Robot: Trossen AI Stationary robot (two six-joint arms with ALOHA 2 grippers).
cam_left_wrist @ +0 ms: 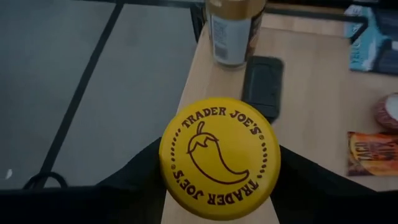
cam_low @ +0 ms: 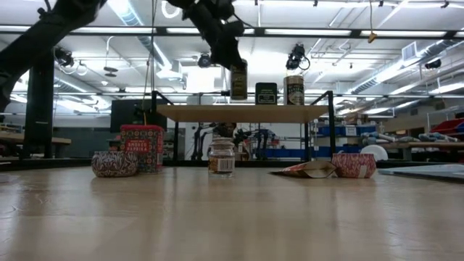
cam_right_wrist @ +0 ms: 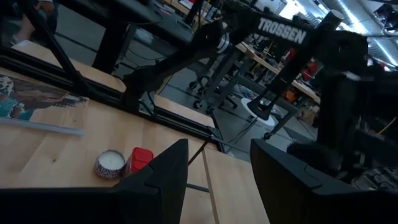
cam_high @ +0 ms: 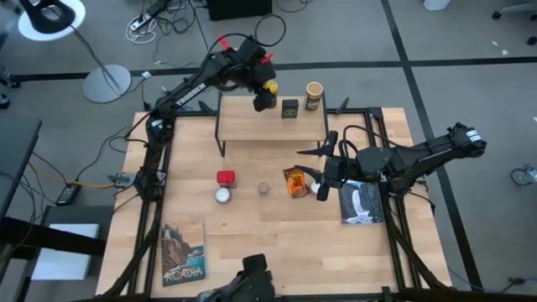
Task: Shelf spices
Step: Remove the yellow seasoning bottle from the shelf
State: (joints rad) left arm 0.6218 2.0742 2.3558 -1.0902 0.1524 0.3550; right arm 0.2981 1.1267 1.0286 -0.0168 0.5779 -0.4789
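Note:
My left gripper (cam_high: 265,91) is shut on a dark jar with a yellow lid (cam_left_wrist: 219,158) over the middle of the shelf (cam_high: 273,126). A dark tin (cam_high: 289,107) and a tan jar (cam_high: 313,95) stand on the shelf's plank beside it. On the table in front lie a red tin (cam_high: 225,177), a small pale-capped jar (cam_high: 263,190) and an orange packet (cam_high: 295,182). My right gripper (cam_right_wrist: 217,180) hangs open above the table, right of the packet, with nothing between its fingers. My left gripper pinches the jar's body just below the lid, one finger (cam_left_wrist: 134,171) on each side. The fingers slant down at it from the table's far left. The jar (cam_low: 238,81) is upright, its bottom a little above the plank.
A round patterned tin (cam_high: 222,195) sits by the red tin, another (cam_low: 354,165) near the packet. Two picture books lie on the table, one at the near left (cam_high: 184,252) and one under the right arm (cam_high: 362,203). The plank's left end is bare.

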